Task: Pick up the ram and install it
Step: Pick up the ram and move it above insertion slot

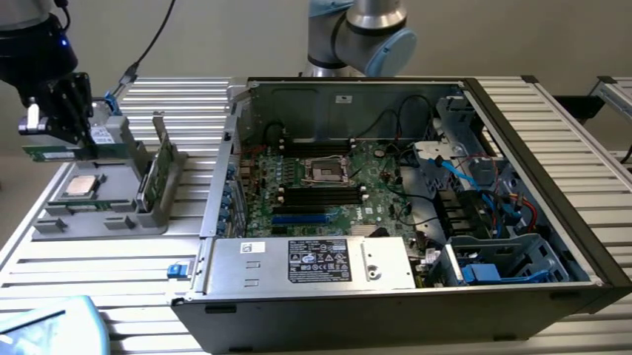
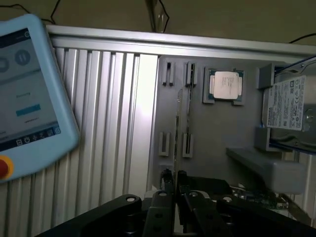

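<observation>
Hand [image 1: 61, 144] is at the exterior view's far left, up over the far end of the grey tray [image 1: 59, 222]. We see it clamped on the ram [image 1: 47, 154]. The green stick lies level under the black fingers, its long edge running left to right, clear of the tray floor. In the wrist view the two fingertips [image 2: 168, 178] stand close together; we cannot make out the stick between them.

Edges and room: open ribbed tabletop [image 1: 99, 270] lies on the near side of the tray and left of the computer case [image 1: 567, 185]. The case's left wall stands just beside the tray. A green card [image 1: 158, 166] is upright in the tray's right-hand slots, next to that wall. The case is open on top with the motherboard [image 1: 326, 185] exposed. Long black slots lie on both sides of the processor socket [image 1: 324, 170], and cables crowd the right half. A grey arm joint [image 1: 380, 44] stands beyond the case's far wall.

Writing: the power supply [image 1: 306, 262] at the case's near edge carries a dark label, print too small for us to read. A drive [image 2: 291, 116] in the tray has a white label, likewise unreadable. The processor chip [image 1: 81, 186] sits flat in the tray, markings not legible.

Cut off: the teach pendant [image 1: 44, 325] at the near left corner is partly out of frame, and we cannot read its screen text. The hand's upper body is cut by the frame edge.
</observation>
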Tool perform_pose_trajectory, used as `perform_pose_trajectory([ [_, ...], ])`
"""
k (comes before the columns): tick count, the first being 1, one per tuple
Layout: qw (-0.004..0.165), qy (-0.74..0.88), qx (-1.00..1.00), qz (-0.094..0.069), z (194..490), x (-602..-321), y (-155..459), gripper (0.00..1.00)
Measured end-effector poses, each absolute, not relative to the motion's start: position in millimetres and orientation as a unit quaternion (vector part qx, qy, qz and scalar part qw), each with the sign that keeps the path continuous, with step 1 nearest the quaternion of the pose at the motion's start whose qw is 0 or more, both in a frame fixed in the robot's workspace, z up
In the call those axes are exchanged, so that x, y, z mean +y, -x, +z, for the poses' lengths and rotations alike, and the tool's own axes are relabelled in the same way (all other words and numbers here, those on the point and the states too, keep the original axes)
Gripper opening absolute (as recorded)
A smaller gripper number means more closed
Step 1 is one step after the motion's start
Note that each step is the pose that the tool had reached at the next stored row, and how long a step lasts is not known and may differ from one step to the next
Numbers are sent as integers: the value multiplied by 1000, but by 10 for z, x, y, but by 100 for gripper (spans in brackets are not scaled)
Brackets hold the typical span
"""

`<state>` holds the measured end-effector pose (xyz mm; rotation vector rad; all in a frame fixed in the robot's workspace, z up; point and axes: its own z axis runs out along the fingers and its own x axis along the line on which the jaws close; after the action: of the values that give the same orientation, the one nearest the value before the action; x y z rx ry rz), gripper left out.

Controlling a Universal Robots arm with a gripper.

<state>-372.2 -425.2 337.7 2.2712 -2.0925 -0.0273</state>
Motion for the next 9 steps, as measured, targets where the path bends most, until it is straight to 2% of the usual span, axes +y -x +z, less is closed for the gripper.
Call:
perform_pose_trajectory([
  [9, 22, -743, -669, -14, 3481, -4252, 3425, 14],
])
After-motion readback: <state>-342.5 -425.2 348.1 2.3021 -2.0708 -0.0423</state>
